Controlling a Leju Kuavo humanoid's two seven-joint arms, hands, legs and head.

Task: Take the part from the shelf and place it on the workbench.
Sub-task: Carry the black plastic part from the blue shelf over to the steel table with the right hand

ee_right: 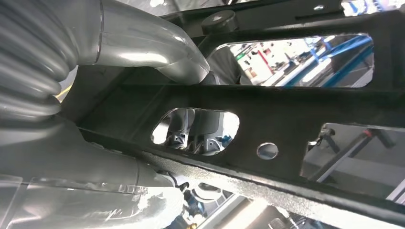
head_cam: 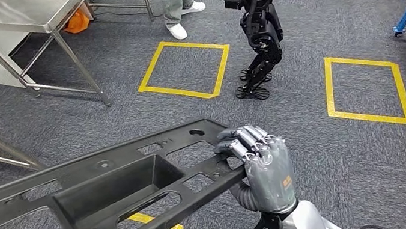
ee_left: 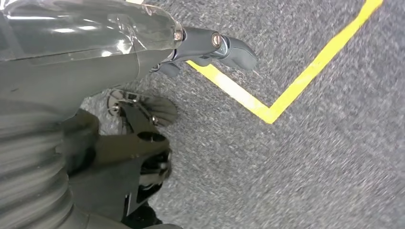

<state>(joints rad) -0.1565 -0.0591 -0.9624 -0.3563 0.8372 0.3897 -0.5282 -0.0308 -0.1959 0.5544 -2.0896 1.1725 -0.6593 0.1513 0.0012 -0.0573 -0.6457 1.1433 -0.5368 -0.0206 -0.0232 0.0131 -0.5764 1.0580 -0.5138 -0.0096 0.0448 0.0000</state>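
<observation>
black plastic part (head_cam: 97,197): long axis runs away from the right hand (head_cam: 264,169)
fingers (head_cam: 247,141): wrapped over its near end
left hand (ee_left: 210,47): open, holds nothing

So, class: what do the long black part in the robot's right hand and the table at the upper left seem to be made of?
Black part: probably moulded plastic, matte and faintly grainy, with cut-out windows and a recessed tray. The right hand grips its end.
Table: looks like stainless steel, with a pale brushed sheen and thin metal legs.

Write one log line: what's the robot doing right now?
right hand: grips black part | part: carried above carpet | left hand: holds nothing | workbench: ahead-left
</observation>
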